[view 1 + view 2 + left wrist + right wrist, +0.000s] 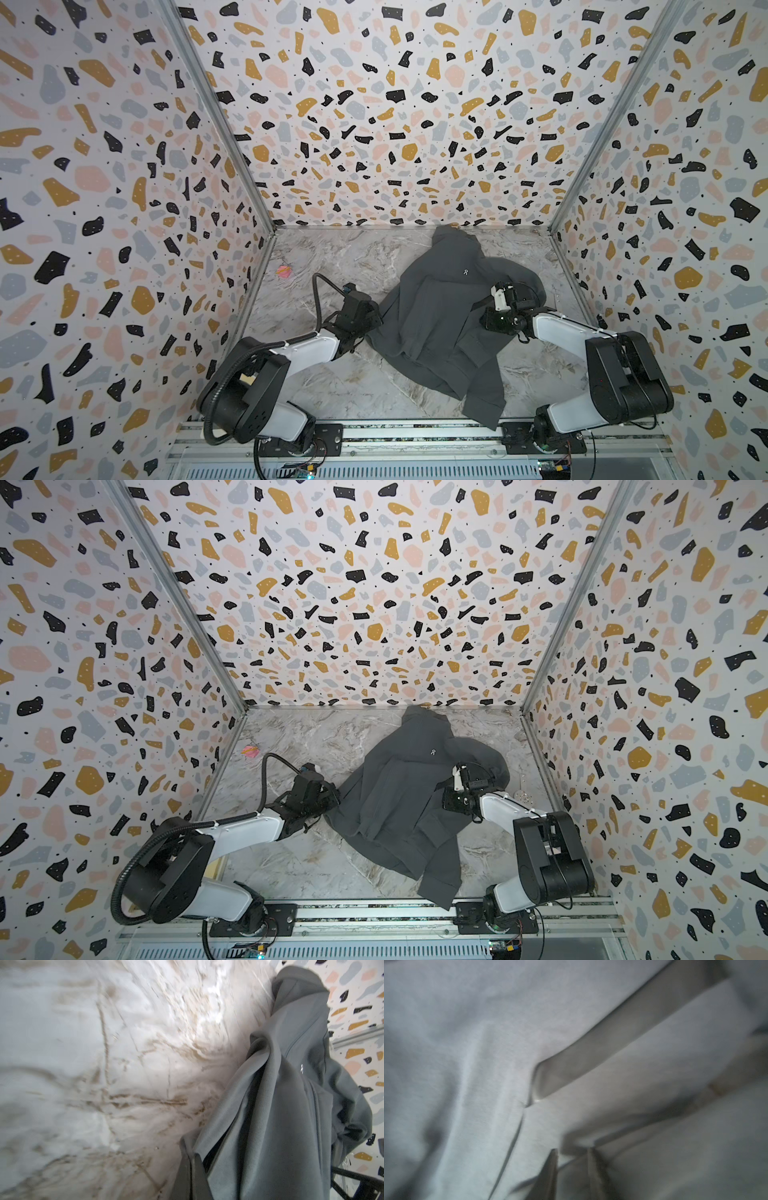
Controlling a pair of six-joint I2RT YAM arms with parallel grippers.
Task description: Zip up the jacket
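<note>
Nearest the top camera, an aluminium rail [415, 432] carries both arm bases, and one sleeve [486, 395] of the jacket [432, 324] droops off the front edge of the marble table [332, 382] down to it. Dark grey and rumpled, the jacket lies right of the table's middle in both top views. It slants from that sleeve up to its collar [453, 239], which touches the foot of the terrazzo back wall [395, 124]. A small white logo [466, 272] faces up on the chest.

The left gripper [372, 322] sits at the jacket's left edge, clenched on the cloth. In the left wrist view the fabric gathers in long folds running from its dark fingers [187, 1167]. That arm's black cable [318, 291] loops over the bare table beside it.

The right gripper [572, 1152] comes down on the jacket's right half, near a smooth trim strip [612, 1032]. Its two fingers [552, 1167] are still a little apart and closing, with no cloth nipped between them yet, though that wrist view is blurred. From above, the right wrist and its white camera housing [498, 297] cover the spot, and the other sleeve [523, 278] curls around behind them.

A pink-and-yellow scrap [284, 271] lies alone near the left wall, well apart from the jacket. Whether the front is zipped cannot be told among these folds.
</note>
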